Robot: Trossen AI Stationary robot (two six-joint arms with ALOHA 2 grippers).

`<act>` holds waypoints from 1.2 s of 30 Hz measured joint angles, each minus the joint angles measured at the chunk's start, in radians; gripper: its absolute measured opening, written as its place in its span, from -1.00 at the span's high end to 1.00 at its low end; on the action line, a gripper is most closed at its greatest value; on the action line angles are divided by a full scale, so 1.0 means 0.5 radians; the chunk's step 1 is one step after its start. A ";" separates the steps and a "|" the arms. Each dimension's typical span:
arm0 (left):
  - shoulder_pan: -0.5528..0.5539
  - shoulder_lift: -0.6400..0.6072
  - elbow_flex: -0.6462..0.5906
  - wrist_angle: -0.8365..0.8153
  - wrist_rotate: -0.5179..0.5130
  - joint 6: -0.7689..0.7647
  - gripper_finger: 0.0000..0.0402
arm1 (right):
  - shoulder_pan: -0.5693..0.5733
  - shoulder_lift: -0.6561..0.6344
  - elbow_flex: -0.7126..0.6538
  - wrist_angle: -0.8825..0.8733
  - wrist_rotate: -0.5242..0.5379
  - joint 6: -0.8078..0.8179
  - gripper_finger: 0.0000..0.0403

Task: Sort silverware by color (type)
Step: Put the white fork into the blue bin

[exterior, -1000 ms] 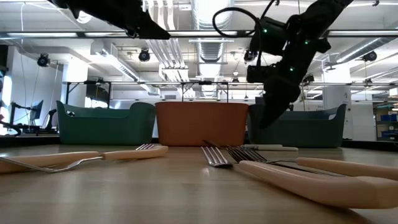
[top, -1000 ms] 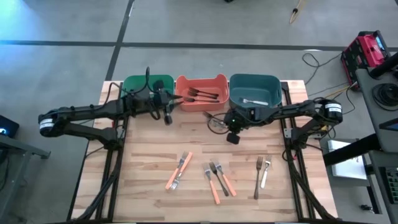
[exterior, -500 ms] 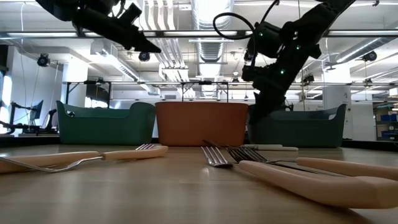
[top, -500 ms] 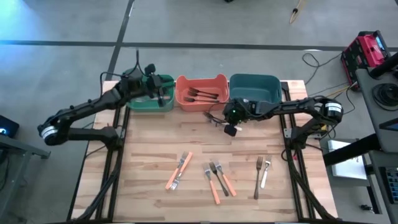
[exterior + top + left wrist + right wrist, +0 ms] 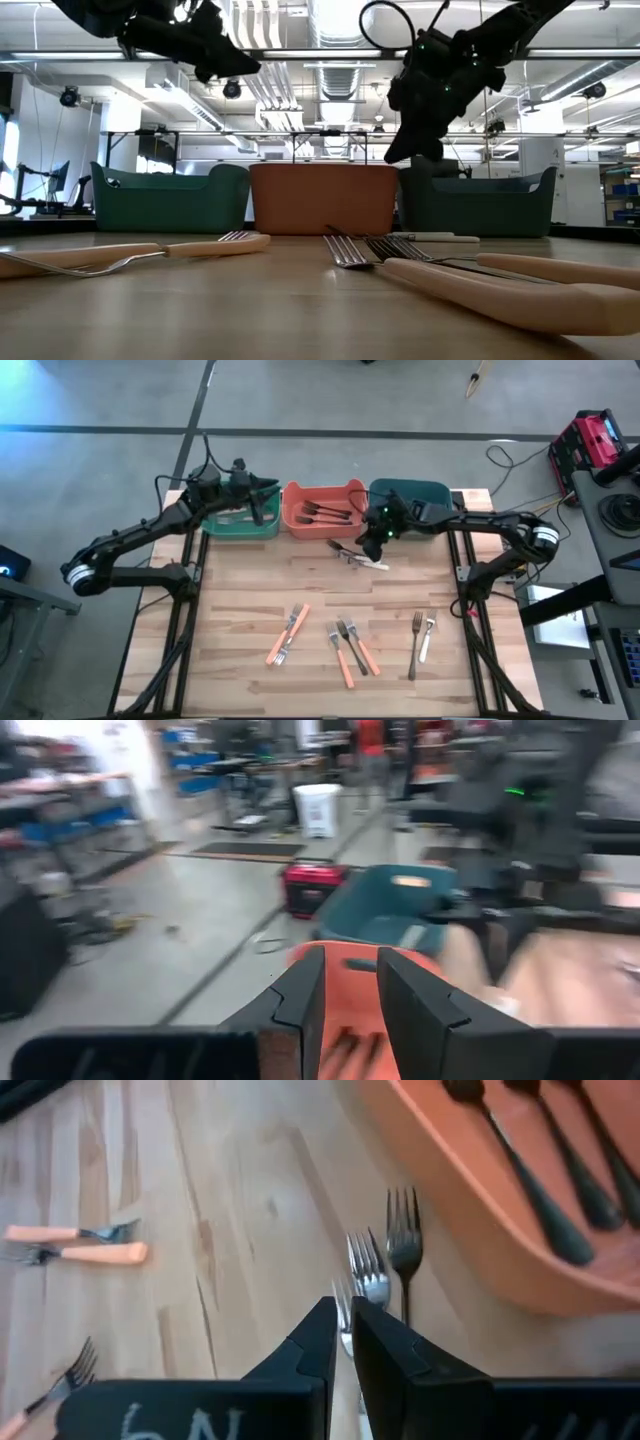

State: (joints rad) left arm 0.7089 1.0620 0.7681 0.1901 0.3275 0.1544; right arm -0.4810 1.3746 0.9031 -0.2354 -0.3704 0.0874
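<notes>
**A:** Checking the right gripper [image 5: 342, 1308] first: fingertips pressed together, nothing between them, hanging low just short of two silver forks [image 5: 367, 1265] and a dark fork [image 5: 402, 1240], all lying close against the front wall of the orange bin [image 5: 470, 1210].

**B:** And the left gripper [image 5: 350, 960]?

**A:** Up high over the green bin [image 5: 232, 525], fingers a little apart, nothing seen in the gap. Still moving.

**B:** Rest of the silverware?

**A:** Dark forks [image 5: 325, 510] in the orange bin. On the table [image 5: 240, 590], well apart from the bins: an orange-handled pair [image 5: 288, 632], a mixed cluster [image 5: 350, 645], and a two-fork pair [image 5: 420, 635] towards the right.

**B:** Worst outcome from here?

**A:** Probably grabbing two forks at once. Side by side, nearly touching, so a wide-open descent could pinch a silver and the dark one together and send one to the wrong bin. Also coming down closed: would only shove them along the boards or under the bin wall.

**B:** Anything else?

**A:** Thin, flat metal on wood, likely hard to get under. An off-centre pinch could let a fork swing and slip out on the way up.

**B:** Room to work?

**A:** Tight on the bin side, with the orange wall right there and the teal bin [image 5: 410, 492] just behind the arm. Plenty of bare table on the near side. No crowding from the other arm.
</notes>
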 joint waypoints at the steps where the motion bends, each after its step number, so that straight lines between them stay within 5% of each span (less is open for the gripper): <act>1: -0.016 -0.005 -0.003 -0.017 0.060 0.002 0.62 | 0.002 0.000 0.007 0.005 0.008 -0.010 0.87; 5: -0.096 -0.019 -0.022 -0.018 0.159 0.091 0.62 | 0.091 -0.008 0.023 0.005 0.078 0.132 0.87; 14: -0.154 -0.035 -0.080 0.210 0.375 -0.519 0.62 | 0.330 -0.005 0.062 -0.250 0.402 0.281 0.87; 24: -0.277 -0.063 -0.403 0.634 0.342 -0.549 0.62 | 0.494 0.064 0.057 -0.655 0.691 -0.071 0.87; 36: -0.277 -0.061 -0.483 0.724 0.337 -0.411 0.62 | 0.532 0.333 0.054 -0.371 0.828 -0.221 0.87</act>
State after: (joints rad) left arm 0.5705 1.0315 0.5266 0.5523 0.4961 -0.0512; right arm -0.2151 1.5411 0.9302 -0.4209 0.0439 -0.0233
